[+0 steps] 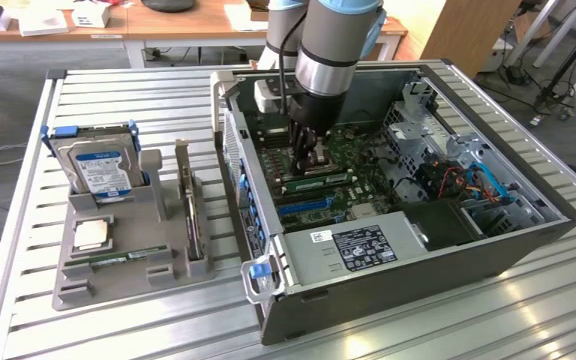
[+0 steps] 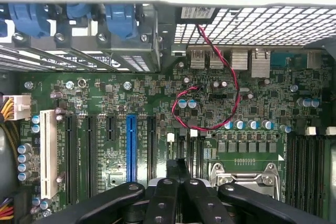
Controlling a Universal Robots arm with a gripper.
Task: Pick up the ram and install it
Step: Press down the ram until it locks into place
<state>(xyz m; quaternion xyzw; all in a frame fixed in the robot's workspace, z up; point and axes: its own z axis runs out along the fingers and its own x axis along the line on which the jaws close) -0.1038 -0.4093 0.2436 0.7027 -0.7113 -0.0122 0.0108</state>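
The hand (image 1: 309, 155), closed with nothing visibly gripped, hovers inside the open computer case (image 1: 508, 247) over the motherboard (image 2: 157, 108), while a ram (image 1: 118, 260) lies in the grey holder (image 1: 78, 289) on the surface (image 1: 108, 97).

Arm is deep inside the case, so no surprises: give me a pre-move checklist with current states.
1. Black gripper shut above the green motherboard: ok.
2. Long green ram stick in the gripper: not ok; it lies in the grey tray.
3. Dark computer case side open: ok.
4. Twisted red-black cable apart from the gripper: ok.
5. Black memory slots empty: not ok; one holds a green ram stick.
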